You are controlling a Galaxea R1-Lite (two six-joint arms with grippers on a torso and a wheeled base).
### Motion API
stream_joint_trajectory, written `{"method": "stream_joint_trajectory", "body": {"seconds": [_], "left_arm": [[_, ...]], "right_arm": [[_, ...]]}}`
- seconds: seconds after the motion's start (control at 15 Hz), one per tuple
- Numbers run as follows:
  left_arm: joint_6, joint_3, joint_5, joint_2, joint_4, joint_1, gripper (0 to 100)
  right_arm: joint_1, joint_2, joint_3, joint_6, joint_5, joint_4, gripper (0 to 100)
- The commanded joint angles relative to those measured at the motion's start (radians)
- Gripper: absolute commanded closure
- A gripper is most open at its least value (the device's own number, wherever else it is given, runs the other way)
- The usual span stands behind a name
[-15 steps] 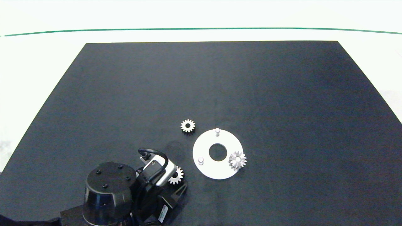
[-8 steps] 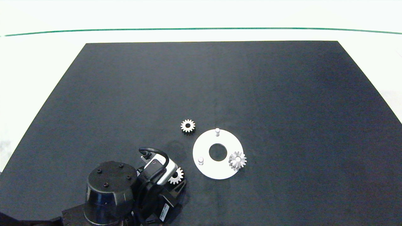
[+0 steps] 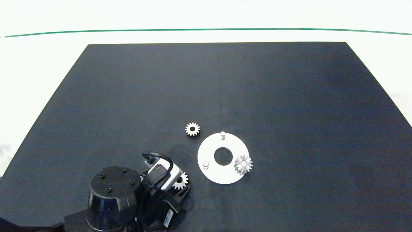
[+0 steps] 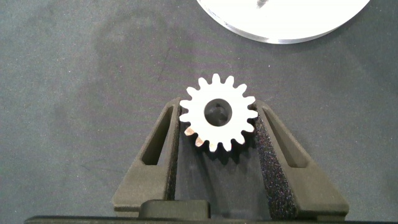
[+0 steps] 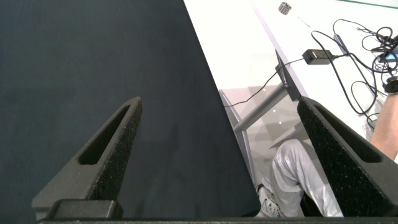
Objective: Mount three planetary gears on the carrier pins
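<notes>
A white round disc (image 3: 212,172) lies on the black mat with two bare carrier pins (image 3: 222,134) (image 3: 205,165). One planetary gear (image 3: 243,164) sits on the disc's pin at the right. Another gear (image 3: 192,129) lies loose on the mat up-left of the disc. Left of the disc, my left gripper (image 3: 181,185) is shut on a further gear (image 3: 180,181). In the left wrist view this gear (image 4: 218,113) has teeth against both pads (image 4: 268,140), close to the disc's rim (image 4: 280,28). My right gripper (image 5: 217,124) is open, holding nothing, outside the head view.
The black mat (image 3: 206,83) covers a white table. In the right wrist view the mat's edge (image 5: 205,93), a table leg (image 5: 261,109), cables (image 5: 348,56) on a white tabletop and a person's leg and shoe (image 5: 292,174) show beyond the open fingers.
The left arm has hardly moved, its visible finger drawing in against the gear. The disc and the other two gears have not moved.
</notes>
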Motion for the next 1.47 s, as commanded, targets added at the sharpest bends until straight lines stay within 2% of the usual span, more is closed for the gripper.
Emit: {"method": "stream_joint_trajectory", "body": {"seconds": [0.07,0.53,0.8,1.07,1.27,1.47], "left_arm": [[0.003,0.005,0.001,0.0,-0.004,-0.001,77],[0.003,-0.001,0.003,-0.038,-0.002,-0.001,90],[0.013,-0.014,0.003,-0.112,0.016,0.004,90],[0.03,-0.046,0.003,-0.115,0.022,0.015,90],[0.046,-0.093,0.003,-0.125,0.074,0.002,90],[0.046,-0.124,0.003,-0.144,0.145,-0.068,90]], "right_arm": [[0.001,0.003,-0.002,-0.002,-0.003,0.002,0],[-0.001,0.003,-0.006,-0.002,-0.003,0.004,0],[-0.001,0.003,-0.006,-0.003,-0.003,0.005,0],[-0.001,0.003,-0.006,-0.006,-0.003,0.011,0],[-0.003,0.004,-0.008,-0.013,-0.003,0.016,0],[-0.003,0.006,-0.006,-0.013,-0.001,0.019,0]]}}
